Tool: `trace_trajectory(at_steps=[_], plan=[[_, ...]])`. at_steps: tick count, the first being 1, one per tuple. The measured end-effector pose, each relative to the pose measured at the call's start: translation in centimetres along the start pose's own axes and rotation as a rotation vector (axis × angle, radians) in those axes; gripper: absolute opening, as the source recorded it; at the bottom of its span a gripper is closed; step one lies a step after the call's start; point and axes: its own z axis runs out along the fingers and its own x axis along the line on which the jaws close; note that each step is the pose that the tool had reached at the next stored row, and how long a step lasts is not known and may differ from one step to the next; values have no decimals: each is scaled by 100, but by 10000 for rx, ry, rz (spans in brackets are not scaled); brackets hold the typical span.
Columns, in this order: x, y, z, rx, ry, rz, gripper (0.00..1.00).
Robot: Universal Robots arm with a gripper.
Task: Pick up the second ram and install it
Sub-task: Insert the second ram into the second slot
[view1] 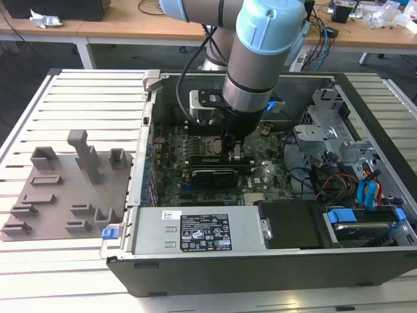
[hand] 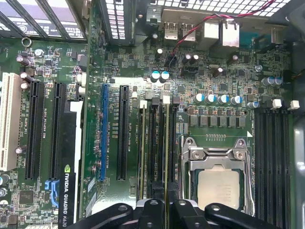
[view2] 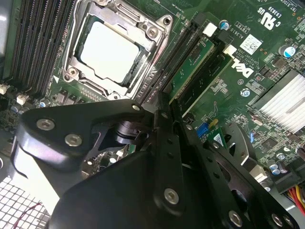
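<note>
Second ram: the second ram (hand: 167, 157) stands on edge in a black memory slot of the motherboard (hand: 228, 71), just beside the CPU socket (hand: 219, 167); in the second wrist view its green face (view2: 188, 67) runs from a white latch down to the fingers.

Pincer: the pincer (hand: 167, 207) is set down over the middle part of the stick, one finger on each side of its thin edge, and is judged to be clenched on it. In the exterior view the pincer (view1: 232, 155) is lowered deep into the computer case (view1: 260, 274).

Neighbour: another memory stick (hand: 143, 152) is seated in a slot on the side away from the socket, with one empty slot between the two.

Done: the stick is lifted, carried to the board and lined up in its slot.

Left: full seating cannot be confirmed, as it cannot be told whether the latches are closed; the stick is not yet released.

Surroundings: a grey parts holder (view1: 65, 189) lies on the slatted surface (view1: 91, 91), at the exterior view's left of the case.
</note>
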Motion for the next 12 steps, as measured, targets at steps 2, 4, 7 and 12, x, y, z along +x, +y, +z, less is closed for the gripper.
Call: trace_trajectory(at_steps=[2,4,7,12], plan=[[0,0,0,0,0,0,14],[0,0,1,0,0,0,14],[2,-1,18,-1,1,0,14],[-1,-6,76,-4,8,0,14]])
